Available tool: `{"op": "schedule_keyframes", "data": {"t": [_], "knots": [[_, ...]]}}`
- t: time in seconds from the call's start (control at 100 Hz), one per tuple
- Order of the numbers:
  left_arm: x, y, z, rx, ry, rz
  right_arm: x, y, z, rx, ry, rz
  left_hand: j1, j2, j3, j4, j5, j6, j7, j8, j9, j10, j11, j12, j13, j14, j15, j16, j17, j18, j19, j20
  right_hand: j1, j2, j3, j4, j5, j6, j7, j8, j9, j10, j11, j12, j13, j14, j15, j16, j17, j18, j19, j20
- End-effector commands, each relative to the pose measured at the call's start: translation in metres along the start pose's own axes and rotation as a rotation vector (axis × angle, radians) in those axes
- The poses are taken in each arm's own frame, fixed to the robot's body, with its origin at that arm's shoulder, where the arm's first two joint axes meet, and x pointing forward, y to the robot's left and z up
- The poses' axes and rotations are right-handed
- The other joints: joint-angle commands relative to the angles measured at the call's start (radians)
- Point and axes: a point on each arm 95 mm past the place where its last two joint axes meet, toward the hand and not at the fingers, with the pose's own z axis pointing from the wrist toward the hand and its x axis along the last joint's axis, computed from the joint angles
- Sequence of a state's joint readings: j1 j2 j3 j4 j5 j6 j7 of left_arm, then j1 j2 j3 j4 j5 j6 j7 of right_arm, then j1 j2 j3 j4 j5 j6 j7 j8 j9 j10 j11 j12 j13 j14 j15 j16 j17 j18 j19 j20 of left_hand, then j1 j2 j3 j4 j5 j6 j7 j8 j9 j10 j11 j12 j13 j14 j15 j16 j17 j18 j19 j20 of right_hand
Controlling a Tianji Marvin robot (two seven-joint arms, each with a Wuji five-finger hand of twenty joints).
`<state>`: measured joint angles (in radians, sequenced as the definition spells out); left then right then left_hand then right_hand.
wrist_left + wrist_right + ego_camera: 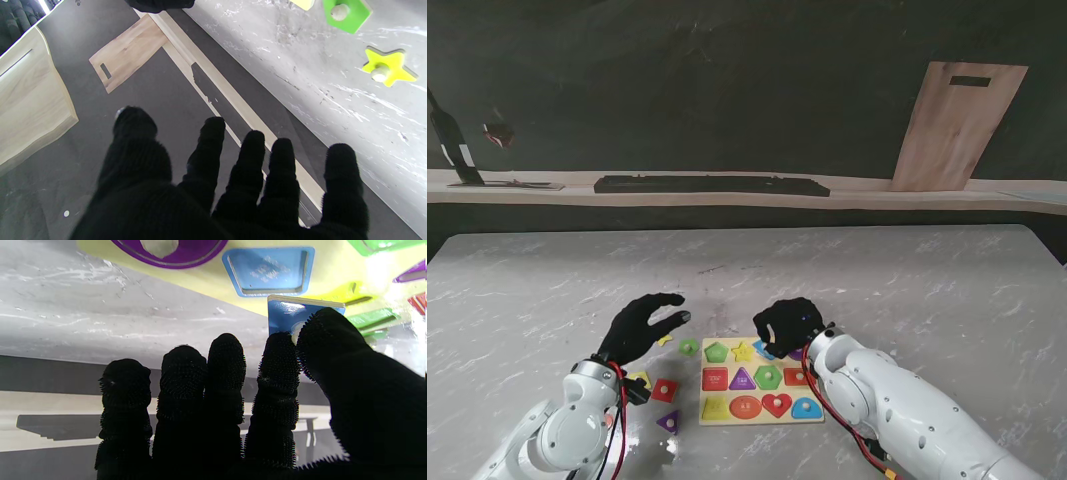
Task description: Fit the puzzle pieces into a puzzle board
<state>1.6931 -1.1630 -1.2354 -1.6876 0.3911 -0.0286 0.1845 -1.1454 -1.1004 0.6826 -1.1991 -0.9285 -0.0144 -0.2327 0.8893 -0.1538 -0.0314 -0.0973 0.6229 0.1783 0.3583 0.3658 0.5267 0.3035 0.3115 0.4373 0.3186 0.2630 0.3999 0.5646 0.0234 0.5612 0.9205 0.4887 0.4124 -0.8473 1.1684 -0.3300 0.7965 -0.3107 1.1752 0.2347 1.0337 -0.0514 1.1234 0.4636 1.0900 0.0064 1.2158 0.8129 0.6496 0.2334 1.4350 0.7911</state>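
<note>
Puzzle board (760, 417) lies on the surface, blue recess (268, 270) empty. Blue piece (287, 315) is pinched edge-on by the right hand (787, 324) just beside it; if lowered tilted, jamming or slipping is likely. Left hand (639, 328) is splayed, empty.

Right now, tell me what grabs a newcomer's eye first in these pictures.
The bright puzzle board near me at the table's middle stands out, most slots filled with colourful shapes. The right hand hovers over its far edge, pinching a blue piece beside an empty blue slot. The left hand is spread open to the left, near loose pieces such as a yellow star.
</note>
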Motion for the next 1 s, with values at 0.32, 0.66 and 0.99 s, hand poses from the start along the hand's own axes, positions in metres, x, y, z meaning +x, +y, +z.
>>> {"op": "schedule_keyframes", "data": {"t": [0.32,0.66,0.99], "knots": [[0.002,0.001,0.000,-0.005,0.002,-0.008,-0.004,-0.015,0.009,0.062,-0.009,-0.010,0.013,0.030,-0.010,0.023,0.010,-0.006,-0.012,-0.005,-0.013,-0.004,-0.008,-0.009,-0.005,0.009,-0.005,0.003,-0.011,-0.174,-0.005,-0.008,0.057,0.018,0.052,0.033,0.053,-0.064,0.025,0.002,-0.025,0.005,0.033,0.018,-0.008,-0.033,0.038,0.016,-0.008,0.004,0.019,0.013],[0.002,0.002,0.001,-0.006,0.000,-0.008,-0.006,-0.019,0.013,0.100,-0.002,-0.034,0.013,0.030,-0.010,0.023,0.010,-0.004,-0.013,-0.005,-0.012,-0.003,-0.008,-0.009,-0.005,0.009,-0.005,0.003,-0.011,-0.174,-0.006,-0.009,0.063,0.020,0.051,0.036,0.049,-0.063,0.027,0.006,-0.030,0.007,0.032,0.018,-0.011,-0.033,0.038,0.016,-0.013,0.003,0.017,0.013],[0.002,0.002,0.001,-0.008,0.000,-0.007,-0.016,-0.026,0.008,0.142,-0.007,-0.069,0.012,0.030,-0.011,0.022,0.010,-0.007,-0.012,-0.005,-0.010,-0.005,-0.007,-0.009,-0.004,0.008,-0.004,0.004,-0.010,-0.175,-0.005,-0.008,0.069,0.022,0.055,0.039,0.043,-0.069,0.025,0.009,-0.037,0.006,0.028,0.017,-0.021,-0.029,0.033,0.015,-0.021,0.003,0.013,0.014]]}}
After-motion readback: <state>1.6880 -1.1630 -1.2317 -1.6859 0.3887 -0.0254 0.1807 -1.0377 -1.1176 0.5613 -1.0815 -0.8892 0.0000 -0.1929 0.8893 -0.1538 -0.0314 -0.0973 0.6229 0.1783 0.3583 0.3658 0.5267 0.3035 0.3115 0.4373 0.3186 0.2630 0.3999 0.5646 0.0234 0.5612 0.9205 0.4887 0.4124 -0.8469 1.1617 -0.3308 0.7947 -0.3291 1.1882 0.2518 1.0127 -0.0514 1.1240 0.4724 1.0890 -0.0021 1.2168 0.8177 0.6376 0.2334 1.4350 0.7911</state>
